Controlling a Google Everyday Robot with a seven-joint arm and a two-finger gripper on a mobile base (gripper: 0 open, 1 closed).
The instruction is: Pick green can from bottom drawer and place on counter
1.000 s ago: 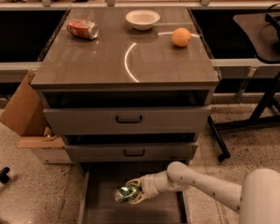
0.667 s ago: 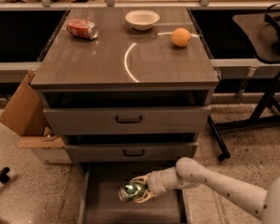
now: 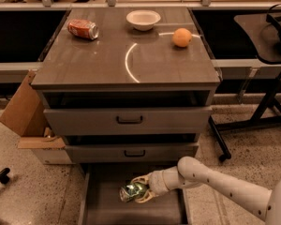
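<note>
The green can [image 3: 131, 191] is dark green with shiny ends and sits in my gripper [image 3: 139, 191], low over the floor of the open bottom drawer [image 3: 107, 210]. The gripper's fingers [image 3: 142, 181] close around the can from the right. My white arm reaches in from the lower right. The counter [image 3: 131, 60] is the glossy grey-brown cabinet top above the drawers.
On the counter lie a red-orange soda can [image 3: 83, 29] at the back left, a white bowl [image 3: 143, 19] at the back, and an orange [image 3: 181, 37] at the back right. A cardboard box [image 3: 25, 114] stands left of the cabinet. A black stand [image 3: 267, 93] is at right.
The gripper with the can has shifted slightly right and a little up within the bottom drawer. The arm has bent more at the elbow. Things on the counter have not moved.
</note>
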